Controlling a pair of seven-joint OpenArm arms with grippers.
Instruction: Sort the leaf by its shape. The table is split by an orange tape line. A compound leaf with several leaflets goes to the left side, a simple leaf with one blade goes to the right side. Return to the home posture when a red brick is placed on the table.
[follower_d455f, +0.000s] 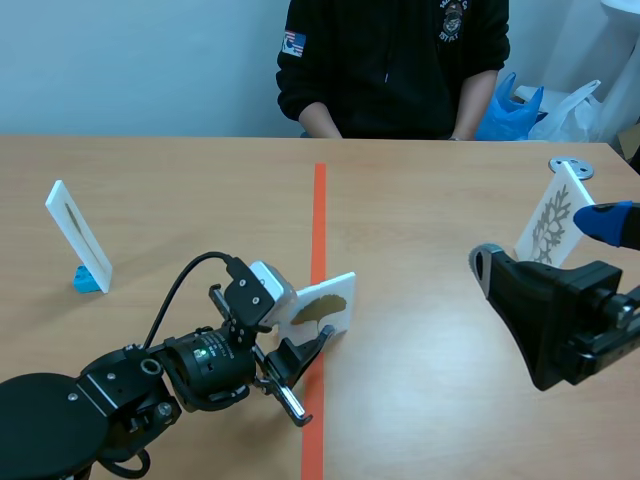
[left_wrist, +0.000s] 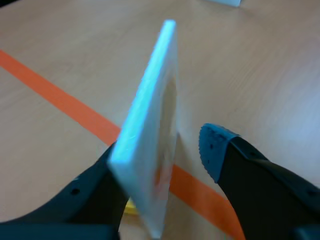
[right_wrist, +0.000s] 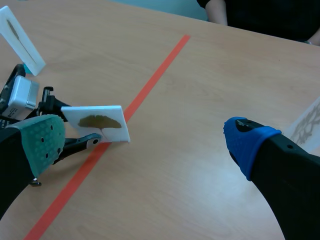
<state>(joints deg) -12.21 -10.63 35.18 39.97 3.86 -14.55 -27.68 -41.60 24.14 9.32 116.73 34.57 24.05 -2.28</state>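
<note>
Toward the left edge of the table (follower_d455f: 430, 330), a white card with a narrow dark leaf (follower_d455f: 76, 232) is seen standing tilted in a small blue holder (follower_d455f: 88, 280), well apart from everything else. From the near left corner the left arm is stretched toward the middle, and the left gripper (left_wrist: 162, 150) is set around the lower part of a white card with a fan-shaped brown leaf (follower_d455f: 322, 305). This card is tilted and is placed over the orange tape line (follower_d455f: 320, 215), in the near half of the table. In the left wrist view the fingers are spread: one black finger is pressed against the card's back, while the blue pad (left_wrist: 212, 145) of the other is kept just apart from its face, so the card is not pinched. A single blade on a short stalk is shown on the card. On the right side of the line, the right gripper (right_wrist: 145, 141) is held above bare table with its fingers wide apart and nothing between them. Near the right edge, a white card with a pale, many-branched leaf (follower_d455f: 552, 220) is propped at a slant, and a round metal disc (follower_d455f: 570, 167) is laid beside it toward the far right corner. At the far edge a person in a dark top (follower_d455f: 390, 60) is seated, with a blue bag (follower_d455f: 505, 110) alongside.
</note>
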